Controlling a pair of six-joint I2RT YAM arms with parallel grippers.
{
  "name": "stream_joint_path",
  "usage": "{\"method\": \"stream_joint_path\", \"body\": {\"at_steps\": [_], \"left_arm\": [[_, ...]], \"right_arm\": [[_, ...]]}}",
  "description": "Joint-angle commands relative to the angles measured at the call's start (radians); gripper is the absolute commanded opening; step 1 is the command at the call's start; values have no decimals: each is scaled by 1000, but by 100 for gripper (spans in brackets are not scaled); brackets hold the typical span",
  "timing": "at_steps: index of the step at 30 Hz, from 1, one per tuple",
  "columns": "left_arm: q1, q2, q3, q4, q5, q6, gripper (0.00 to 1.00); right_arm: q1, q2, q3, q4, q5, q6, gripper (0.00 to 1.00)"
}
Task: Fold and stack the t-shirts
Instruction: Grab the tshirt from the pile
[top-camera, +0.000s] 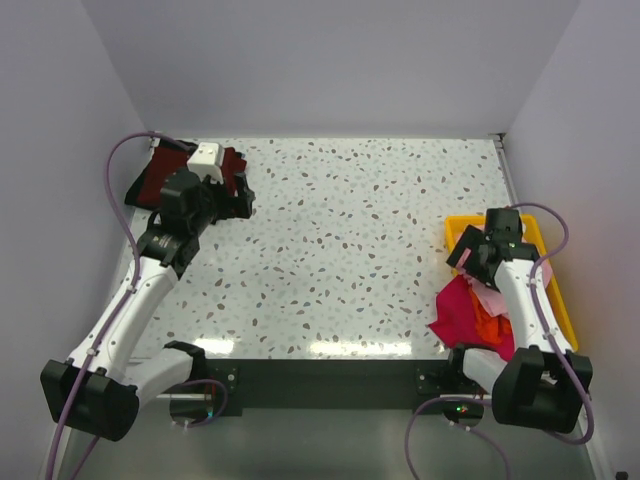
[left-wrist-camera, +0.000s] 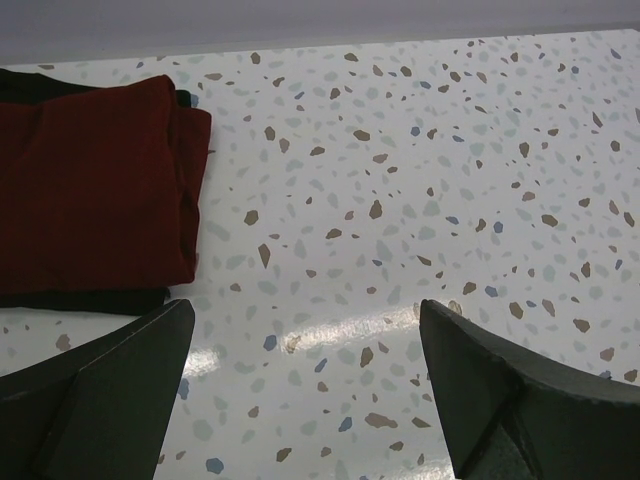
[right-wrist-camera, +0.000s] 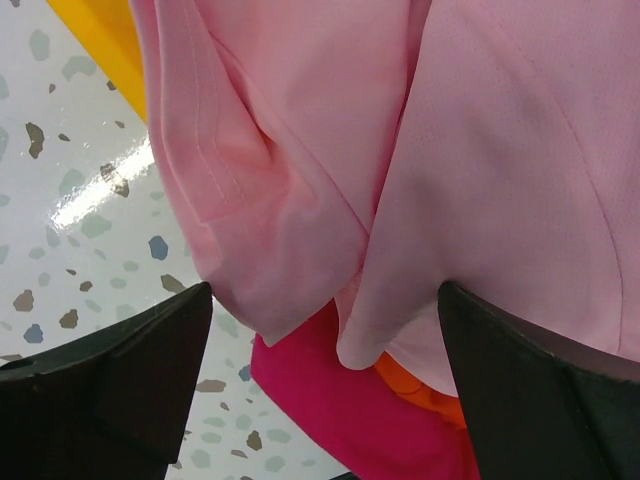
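At ten o'clock on the speckled table: a maroon shirt, folded into a flat rectangle. Lies on top of a folded black shirt, which shows as a dark strip along the near and far edges. Turns its thick folded edge toward three o'clock in the left wrist view. Runs off that view at nine o'clock, so cannot tell the long axis there; from above, seems to stretch from eight toward two o'clock, half hidden by the arm.

Just beside the stack at three o'clock: the left gripper. Hangs over bare table, jaws spread wide, holding nothing.

At three to four o'clock on the table: a yellow tray with a crumpled heap of shirts. Shows a pale pink shirt uppermost, an orange shirt beneath, and a magenta shirt spilling over the tray's rim onto the table toward eight o'clock. Gives no clear axis for any of these, bunched as they are.

Right over the pink cloth: the right gripper, jaws wide apart, one on each side of a hanging fold, not closed on it.
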Motion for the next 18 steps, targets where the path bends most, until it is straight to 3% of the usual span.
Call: {"method": "stream_joint_path", "body": {"at_steps": [1, 4, 7, 10, 11, 13, 18], "left_arm": [[8, -22, 15, 44, 16, 6, 100], [6, -20, 13, 44, 15, 5, 100], [8, -22, 13, 41, 7, 8, 100], [8, -22, 13, 40, 5, 8, 100], [8, -22, 15, 40, 7, 8, 100], [8, -22, 15, 40, 10, 8, 100], [8, -22, 19, 36, 16, 6, 100]], "right_arm": [[-27, 6, -7, 70, -37, 23, 97], [-42, 21, -13, 90, -42, 23, 83], [-47, 18, -4, 89, -31, 23, 59], [-47, -5, 11, 79, -12, 22, 46], [-45, -25, 19, 69, -12, 17, 28], [-47, -51, 43, 61, -14, -1, 4], [-47, -150, 103, 27, -23, -20, 0]]}}
